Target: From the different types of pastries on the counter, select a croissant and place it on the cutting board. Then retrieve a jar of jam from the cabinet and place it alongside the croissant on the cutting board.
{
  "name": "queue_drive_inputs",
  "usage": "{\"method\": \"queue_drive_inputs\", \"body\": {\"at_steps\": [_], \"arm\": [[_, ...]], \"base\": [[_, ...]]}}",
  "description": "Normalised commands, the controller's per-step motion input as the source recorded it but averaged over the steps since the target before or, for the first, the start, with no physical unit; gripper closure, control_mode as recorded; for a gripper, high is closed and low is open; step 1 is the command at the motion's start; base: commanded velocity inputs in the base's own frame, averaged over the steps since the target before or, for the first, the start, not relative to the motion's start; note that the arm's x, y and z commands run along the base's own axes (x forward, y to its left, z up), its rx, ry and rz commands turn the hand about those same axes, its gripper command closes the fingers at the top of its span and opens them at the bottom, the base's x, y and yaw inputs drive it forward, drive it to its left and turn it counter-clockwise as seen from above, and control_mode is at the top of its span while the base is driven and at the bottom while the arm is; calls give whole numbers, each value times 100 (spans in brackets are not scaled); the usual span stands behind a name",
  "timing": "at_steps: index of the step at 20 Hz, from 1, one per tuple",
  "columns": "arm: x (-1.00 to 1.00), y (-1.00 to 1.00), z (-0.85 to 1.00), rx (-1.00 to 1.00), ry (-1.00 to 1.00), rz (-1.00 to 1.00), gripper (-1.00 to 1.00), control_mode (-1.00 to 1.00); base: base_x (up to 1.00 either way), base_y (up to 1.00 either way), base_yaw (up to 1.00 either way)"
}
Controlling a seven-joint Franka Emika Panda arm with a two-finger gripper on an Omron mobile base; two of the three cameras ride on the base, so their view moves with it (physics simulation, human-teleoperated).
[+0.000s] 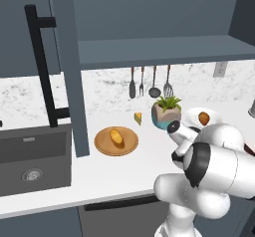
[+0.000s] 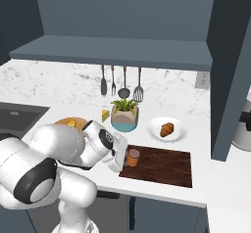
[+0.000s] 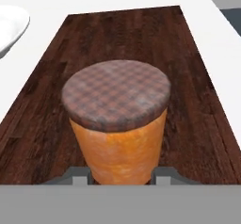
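A squat orange jar of jam (image 3: 123,145) with a mottled, translucent-looking wall and a matt plaid, cloth-like lid stands on a dark reddish-brown wooden cutting board (image 3: 193,91) of visible streaky grain. Around it lies the smooth white grey-speckled marble-look counter (image 2: 215,188). Nearby, a glossy white plate (image 2: 177,134), a round light-tan wooden plate (image 1: 102,144) and matt slate blue-grey cabinet doors (image 1: 64,57).

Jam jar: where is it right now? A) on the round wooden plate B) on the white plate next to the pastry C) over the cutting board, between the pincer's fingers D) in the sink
C. The jam jar sits over the dark cutting board with a finger on either side of its base; the right base view shows it at the board's left end.
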Motion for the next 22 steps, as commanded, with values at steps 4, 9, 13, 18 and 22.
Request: {"method": "queue_drive_inputs", "body": {"at_steps": [4,9,13,18,22], "arm": [[0,0,-44,0,0,-4,100,-100],[0,0,-42,0,0,-4,-100,-100],[0,0,-40,0,0,-3,-100,-100],[-6,2,-11,4,-2,-4,-100,-100],[-37,25,52,9,-4,-10,-100,-100]], "base": [[0,0,0],[0,0,0],[0,0,0],[0,0,0],[0,0,0]]}}
